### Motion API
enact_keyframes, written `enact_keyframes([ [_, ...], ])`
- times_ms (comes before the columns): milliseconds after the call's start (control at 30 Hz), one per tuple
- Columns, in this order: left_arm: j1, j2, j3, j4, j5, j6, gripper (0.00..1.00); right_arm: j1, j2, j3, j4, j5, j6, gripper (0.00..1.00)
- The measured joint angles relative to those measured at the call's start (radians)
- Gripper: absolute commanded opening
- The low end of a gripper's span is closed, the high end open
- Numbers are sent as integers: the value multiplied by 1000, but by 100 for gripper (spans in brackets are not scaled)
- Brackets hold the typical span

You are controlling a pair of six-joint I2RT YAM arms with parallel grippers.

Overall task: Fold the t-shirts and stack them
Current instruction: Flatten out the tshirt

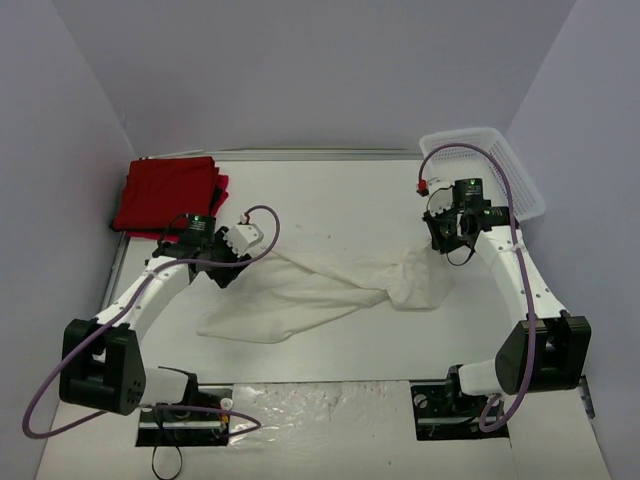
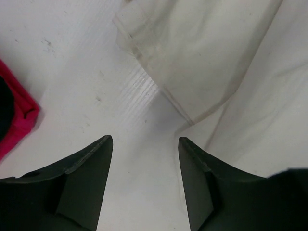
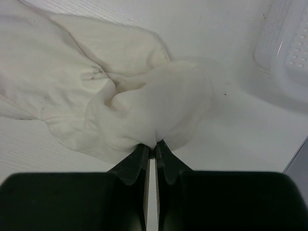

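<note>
The cream-white t-shirt (image 1: 320, 290) lies crumpled across the middle of the table. My right gripper (image 1: 447, 243) is shut on a pinch of its right end; in the right wrist view the cloth (image 3: 144, 106) bunches up from the closed fingertips (image 3: 153, 145). My left gripper (image 1: 225, 272) is open and empty at the shirt's left end; in the left wrist view the shirt's hem (image 2: 202, 62) lies just ahead of the gripper (image 2: 144, 144), over bare table. The folded red t-shirts (image 1: 168, 195) are stacked at the far left and show as a red edge (image 2: 19, 120).
A white plastic mesh basket (image 1: 485, 170) stands at the far right corner, its wall also in the right wrist view (image 3: 284, 48). Grey walls close in the table on three sides. Arm bases and cables sit at the near edge.
</note>
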Motion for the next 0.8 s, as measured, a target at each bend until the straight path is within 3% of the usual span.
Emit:
enact_keyframes([
  [233,-13,92,-6,84,-27,-16,56,-5,0,-14,5,-5,-1,0],
  [800,-78,435,278,196,-28,-18,60,-19,90,-14,12,-4,-1,0],
])
